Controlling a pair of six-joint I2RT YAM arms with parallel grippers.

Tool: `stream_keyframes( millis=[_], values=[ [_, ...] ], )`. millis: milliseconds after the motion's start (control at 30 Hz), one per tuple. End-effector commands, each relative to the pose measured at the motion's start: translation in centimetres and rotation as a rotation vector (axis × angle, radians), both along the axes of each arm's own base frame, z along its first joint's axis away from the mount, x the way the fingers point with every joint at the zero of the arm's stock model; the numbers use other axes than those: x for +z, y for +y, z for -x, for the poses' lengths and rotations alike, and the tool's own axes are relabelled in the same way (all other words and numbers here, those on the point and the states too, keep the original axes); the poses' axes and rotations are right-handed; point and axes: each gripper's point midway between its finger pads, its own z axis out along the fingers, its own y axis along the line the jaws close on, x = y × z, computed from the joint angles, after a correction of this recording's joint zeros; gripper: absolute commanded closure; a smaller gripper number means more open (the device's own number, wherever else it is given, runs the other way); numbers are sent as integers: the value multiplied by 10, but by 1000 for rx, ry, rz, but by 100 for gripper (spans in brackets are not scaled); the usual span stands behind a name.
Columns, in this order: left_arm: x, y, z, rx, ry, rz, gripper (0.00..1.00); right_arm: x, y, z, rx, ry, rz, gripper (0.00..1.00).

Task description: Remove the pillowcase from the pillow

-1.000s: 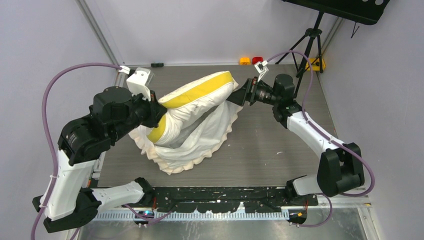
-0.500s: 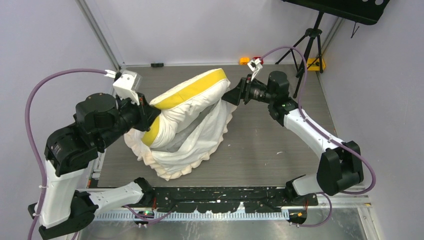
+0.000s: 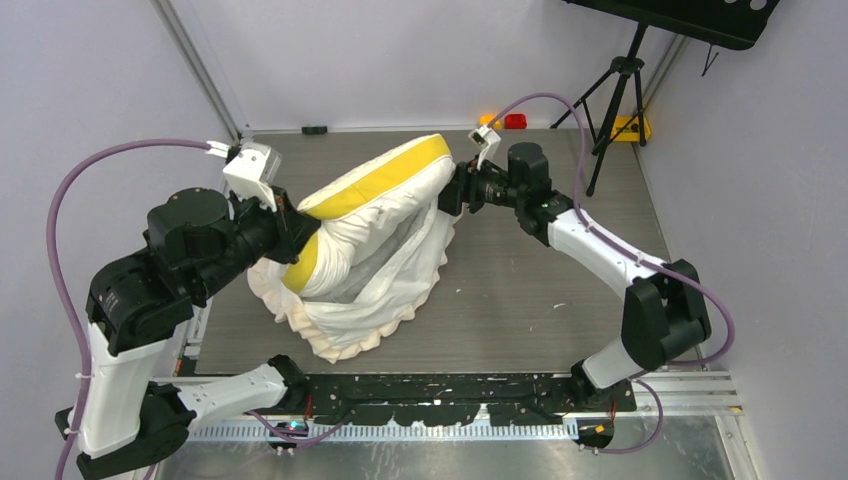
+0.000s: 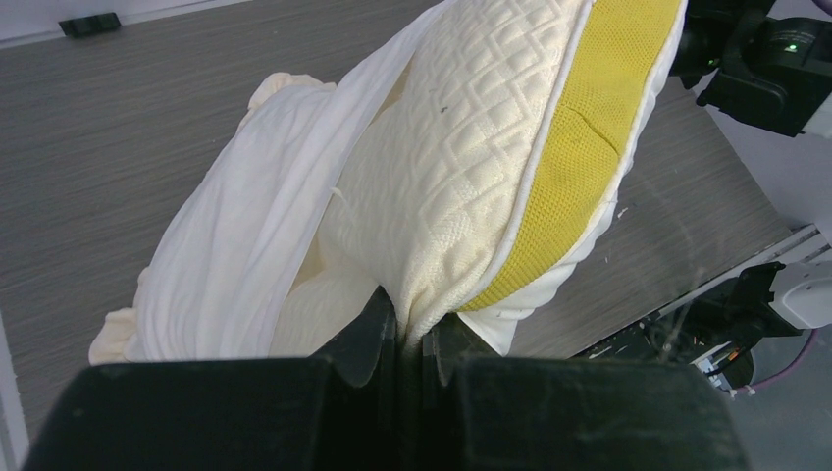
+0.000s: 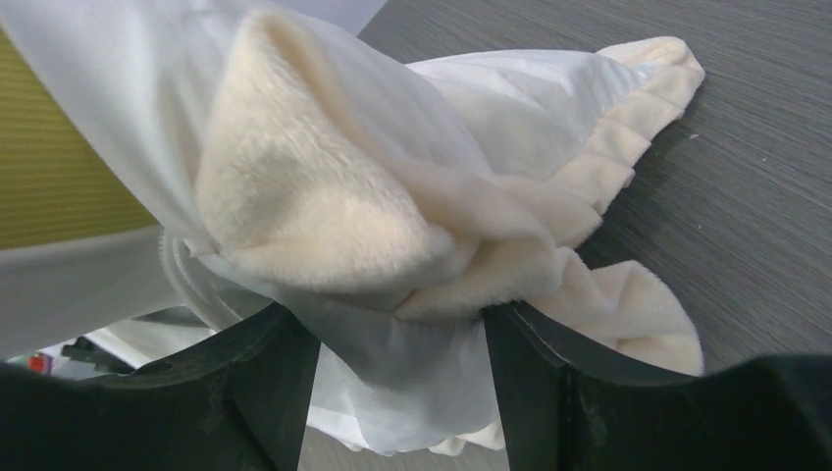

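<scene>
Pillow [image 3: 385,185] tilted up off the table [image 3: 540,270] — left gripper [image 4: 410,329] pinched tight on its upper corner, right gripper [image 5: 392,324] closing on a wad of pillowcase [image 5: 324,226] at the opposite end — long axis runs between them.

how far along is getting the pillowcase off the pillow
Roughly halfway. Done: the upper half of the pillow, yellow band included, is out of the pillowcase. In hand: the left gripper pinches a bare pillow corner, the right gripper is closing on bunched pillowcase fabric. Left: the pillow's lower part sits inside the cover, whose frill lies on the table.
</scene>
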Motion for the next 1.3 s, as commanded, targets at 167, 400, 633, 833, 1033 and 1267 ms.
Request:
stream_keyframes(
  millis=[167,400,633,833,1033,1267],
  values=[
    [64,7,3,19,-191,201,100,-104,8,-50,-151,199,127,39],
    [66,6,3,18,-193,211,100,-164,-12,-67,-315,318,251,38],
    [52,-4,-7,23,-160,181,100,-92,-57,-67,-454,223,274,25],
    [39,-15,-18,20,-131,163,100,-20,-109,-46,-638,198,227,11],
    [16,-46,-41,-3,-74,128,100,28,-129,-11,-720,204,119,9],
    [-7,-97,-82,-28,11,103,100,48,-157,17,-831,181,68,9]
  ],
)
